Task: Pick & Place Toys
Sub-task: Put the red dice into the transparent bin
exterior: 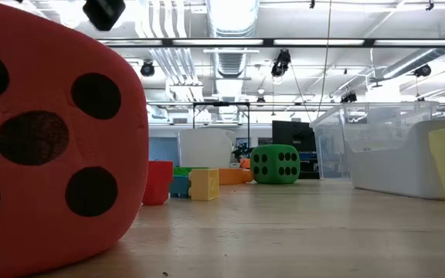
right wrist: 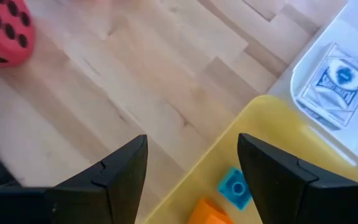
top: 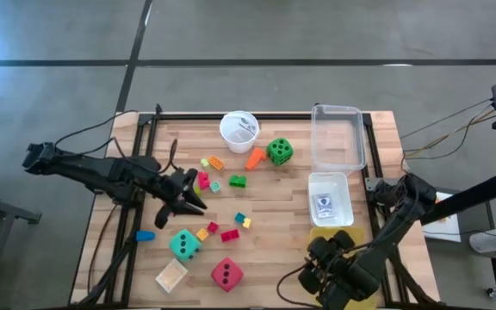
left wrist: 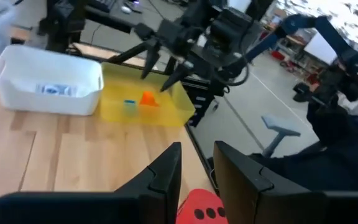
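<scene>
Left gripper [top: 198,202]: you have it high over the table's left-middle, fingers nearly pressed together, nothing visible between them. The teal die [top: 184,244] lies just beyond its tips toward the front edge; the red die [top: 226,274] sits farther front, beside the tan tile [top: 171,275]. In the left wrist view the red die [left wrist: 204,208] shows just under the finger gap.

Right gripper [top: 330,263]: you have it over the yellow bin [top: 349,234] at the front right corner, fingers spread, holding nothing. Its wrist view shows a blue block [right wrist: 234,185] and an orange block [right wrist: 209,213] lying in the yellow bin [right wrist: 272,124], and the card pack [right wrist: 340,84] in the small white bin [top: 329,199] next to it.

Toys on the table:
- green die [top: 280,151], near the back, between the white cup [top: 238,129] and the clear bin [top: 336,136]
- orange piece [top: 255,158] just beside the green die
- loose blocks [top: 222,172] scattered mid-table (green, yellow, orange, pink), close to the left gripper's back side
- red and yellow blocks [top: 222,230] beside the teal die
- blue block [top: 145,235] near the left edge

Open room: bare wood lies between the red die and the yellow bin along the front, and mid-table between the blocks and the white bin. The bins line the right edge.
</scene>
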Controlling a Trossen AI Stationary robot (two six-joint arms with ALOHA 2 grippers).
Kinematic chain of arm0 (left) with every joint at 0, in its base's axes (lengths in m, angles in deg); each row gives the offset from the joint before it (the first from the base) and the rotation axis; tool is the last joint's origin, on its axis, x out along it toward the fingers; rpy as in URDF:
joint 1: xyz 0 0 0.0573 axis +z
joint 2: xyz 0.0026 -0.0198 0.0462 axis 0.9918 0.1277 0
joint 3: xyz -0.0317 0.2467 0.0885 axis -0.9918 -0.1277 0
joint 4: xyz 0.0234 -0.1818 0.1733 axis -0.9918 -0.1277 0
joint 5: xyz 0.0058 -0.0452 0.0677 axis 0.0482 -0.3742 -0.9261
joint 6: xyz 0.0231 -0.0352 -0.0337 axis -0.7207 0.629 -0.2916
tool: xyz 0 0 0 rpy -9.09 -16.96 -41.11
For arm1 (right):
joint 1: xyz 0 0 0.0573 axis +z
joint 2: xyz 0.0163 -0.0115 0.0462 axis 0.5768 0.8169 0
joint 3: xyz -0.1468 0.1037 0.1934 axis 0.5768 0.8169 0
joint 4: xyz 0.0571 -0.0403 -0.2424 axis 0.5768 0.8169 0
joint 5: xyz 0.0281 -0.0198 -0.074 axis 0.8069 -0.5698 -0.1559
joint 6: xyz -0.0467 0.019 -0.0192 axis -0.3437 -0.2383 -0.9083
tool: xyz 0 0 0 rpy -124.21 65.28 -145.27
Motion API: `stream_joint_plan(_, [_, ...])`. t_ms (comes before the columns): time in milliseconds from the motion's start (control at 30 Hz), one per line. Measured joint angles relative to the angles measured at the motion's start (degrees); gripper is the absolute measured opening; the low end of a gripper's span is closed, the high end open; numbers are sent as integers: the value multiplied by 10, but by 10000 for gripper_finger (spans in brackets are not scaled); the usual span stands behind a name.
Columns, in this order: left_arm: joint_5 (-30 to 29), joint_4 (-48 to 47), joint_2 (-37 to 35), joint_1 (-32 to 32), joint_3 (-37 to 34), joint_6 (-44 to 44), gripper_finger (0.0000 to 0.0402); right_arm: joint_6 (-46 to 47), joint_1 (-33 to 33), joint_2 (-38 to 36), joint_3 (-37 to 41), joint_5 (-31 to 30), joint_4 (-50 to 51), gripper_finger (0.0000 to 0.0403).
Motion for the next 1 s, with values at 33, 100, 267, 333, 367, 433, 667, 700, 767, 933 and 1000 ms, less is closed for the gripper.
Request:
stream_joint_plan(33, [0, 1, 9, -4, 9, -9, 103, 0, 0, 0, 4, 1, 0, 244])
stream_joint_plan(100, [0, -4, 25, -14, 24, -22, 109, 0, 1, 0, 11, 3, 0, 244])
stream_joint_plan(267, [0, -46, 48, -27, 66, -47, 141, -2, 2, 0, 18, -1, 0, 244])
stream_joint_plan(333, [0, -83, 50, -28, 76, -46, 158, -2, 2, 0, 18, -13, -5, 244])
stream_joint_plan(367, [0, -98, 50, -28, 80, -44, 167, 0, 1, 0, 18, -21, -10, 244])
stream_joint_plan(433, [0, -122, 47, -29, 85, -40, 187, 0, -4, 0, 18, -30, -31, 244])
stream_joint_plan(667, [0, -228, 44, -27, 85, 84, 248, -126, -30, 0, 18, -43, -202, 244])
stream_joint_plan(700, [0, -239, 44, -27, 82, 105, 253, -150, -36, 0, 18, -43, -228, 244])
stream_joint_plan(767, [0, -251, 45, -30, 74, 144, 260, -194, -47, 0, 18, -43, -275, 244])
stream_joint_plan(933, [2, -264, 44, -39, 61, 183, 263, -271, -77, 0, 18, -43, -340, 244])
stream_joint_plan(1000, [1, -274, 44, -39, 60, 184, 263, -282, -88, 0, 18, -43, -349, 244])
